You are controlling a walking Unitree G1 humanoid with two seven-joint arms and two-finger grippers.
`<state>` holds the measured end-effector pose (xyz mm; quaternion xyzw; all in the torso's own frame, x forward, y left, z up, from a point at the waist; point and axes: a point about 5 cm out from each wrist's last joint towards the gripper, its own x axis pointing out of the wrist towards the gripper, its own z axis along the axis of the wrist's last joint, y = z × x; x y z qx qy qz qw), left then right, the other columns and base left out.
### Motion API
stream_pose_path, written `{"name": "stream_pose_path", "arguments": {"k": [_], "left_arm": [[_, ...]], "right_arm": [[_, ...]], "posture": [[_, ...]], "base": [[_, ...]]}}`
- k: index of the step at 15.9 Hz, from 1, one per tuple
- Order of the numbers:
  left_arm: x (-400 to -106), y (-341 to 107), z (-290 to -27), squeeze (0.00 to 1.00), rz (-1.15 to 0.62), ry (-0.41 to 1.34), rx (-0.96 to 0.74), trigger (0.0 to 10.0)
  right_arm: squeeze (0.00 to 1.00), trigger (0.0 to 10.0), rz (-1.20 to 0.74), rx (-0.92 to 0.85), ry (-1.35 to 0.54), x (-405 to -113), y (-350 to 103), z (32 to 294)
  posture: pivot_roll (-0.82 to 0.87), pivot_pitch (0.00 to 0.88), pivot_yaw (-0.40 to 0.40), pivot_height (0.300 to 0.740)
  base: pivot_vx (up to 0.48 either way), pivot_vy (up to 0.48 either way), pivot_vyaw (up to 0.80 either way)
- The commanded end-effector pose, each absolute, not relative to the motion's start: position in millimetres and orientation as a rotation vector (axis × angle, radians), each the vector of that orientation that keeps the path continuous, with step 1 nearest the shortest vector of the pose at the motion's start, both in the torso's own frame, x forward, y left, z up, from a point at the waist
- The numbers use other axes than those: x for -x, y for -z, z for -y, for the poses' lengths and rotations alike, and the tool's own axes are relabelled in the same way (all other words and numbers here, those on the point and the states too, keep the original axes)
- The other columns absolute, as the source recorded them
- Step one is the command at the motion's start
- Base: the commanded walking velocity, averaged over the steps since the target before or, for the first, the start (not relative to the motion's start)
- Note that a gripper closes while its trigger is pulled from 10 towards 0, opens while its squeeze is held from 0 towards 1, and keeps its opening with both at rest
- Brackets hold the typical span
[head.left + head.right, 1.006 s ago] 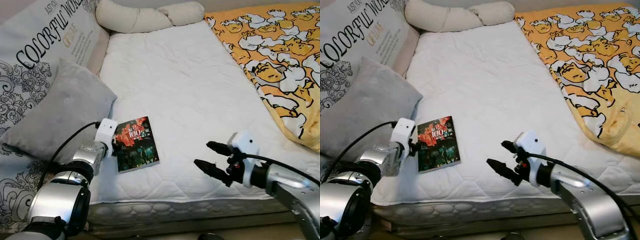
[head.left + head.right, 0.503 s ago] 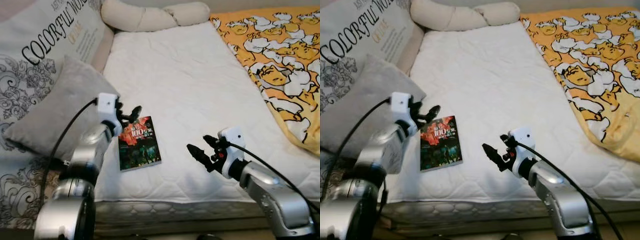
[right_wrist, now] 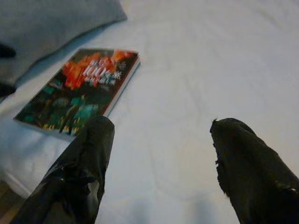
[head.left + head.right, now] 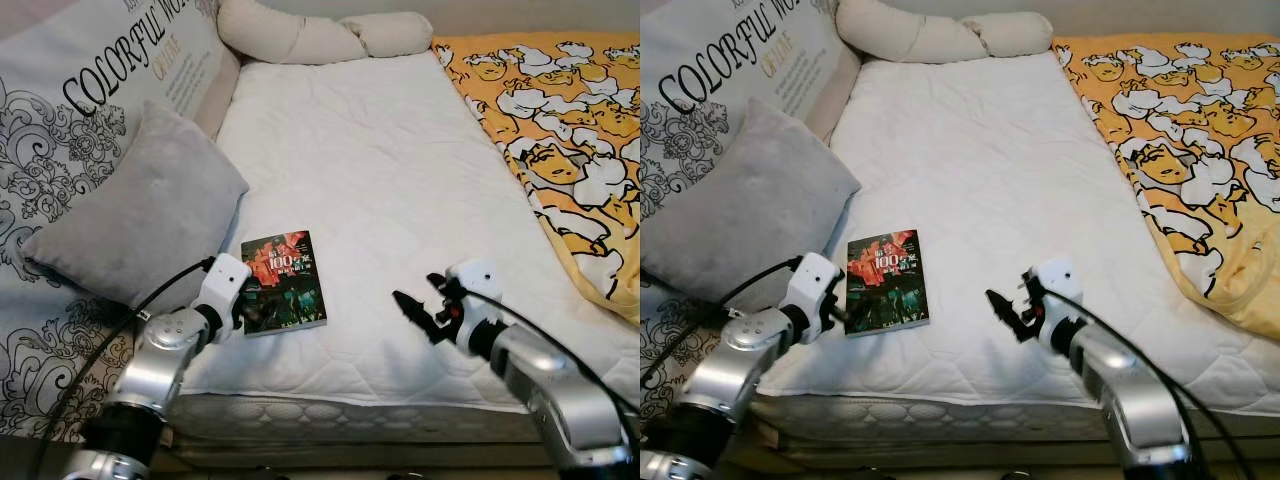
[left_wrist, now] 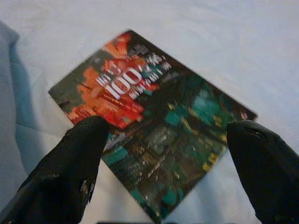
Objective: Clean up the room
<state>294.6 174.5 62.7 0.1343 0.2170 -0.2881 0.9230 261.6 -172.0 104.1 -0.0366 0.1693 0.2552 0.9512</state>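
Left wrist view: left tool spread, straddling the book, not yet gripping. Book lies flat near the bed's front-left edge. Right tool spread, empty. Tidying barely begun.

Right gripper spread wide above the white mattress, book lying beyond.

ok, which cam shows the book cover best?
Left wrist view: the book is close, between the open left pincer fingers. Right wrist view shows it smaller, at an angle; both eye views show it small on the mattress.
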Motion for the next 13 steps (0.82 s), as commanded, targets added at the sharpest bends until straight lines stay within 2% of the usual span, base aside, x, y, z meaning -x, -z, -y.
{"name": "stream_pose_path", "arguments": {"k": [1,2,4,6,10,11,13], "left_arm": [[-296,-63,-175,0.0,-0.499,0.681,-0.341,10.0],[-293,-60,-175,0.0,-0.553,0.806,-0.404,10.0],[-291,-56,-175,0.0,-0.649,0.941,-0.423,10.0],[-295,-48,-172,0.0,-0.744,1.007,-0.461,10.0],[-297,-39,-160,0.0,-0.849,1.061,-0.405,10.0],[-294,-35,-154,0.0,-0.903,1.121,-0.402,10.0],[-293,-23,-151,0.0,-0.962,1.104,-0.488,10.0]], "right_arm": [[0.0,10.0,-0.282,0.061,-0.587,-264,-119,174],[0.0,10.0,-0.288,0.057,-0.696,-258,-124,172],[0.0,10.0,-0.31,0.068,-0.847,-249,-130,166],[0.0,10.0,-0.357,0.073,-0.999,-241,-134,159],[0.0,10.0,-0.44,0.139,-1.121,-235,-135,156],[0.0,10.0,-0.45,0.148,-1.131,-236,-137,158],[0.0,10.0,-0.466,0.175,-1.131,-235,-137,160]], "posture": [[-0.05,0.0,0.078,0.74],[-0.06,0.0,0.08,0.74],[-0.07,0.0,0.091,0.74],[-0.07,0.0,0.092,0.74],[-0.08,0.0,0.102,0.74],[-0.09,0.0,0.099,0.74],[-0.1,0.0,0.098,0.74]], "base": [[0.0,0.0,0.0],[0.0,0.0,0.0],[0.0,0.0,0.0],[0.0,0.0,0.0],[0.0,0.0,0.0],[0.0,0.0,0.0],[0.0,0.0,0.0]]}}
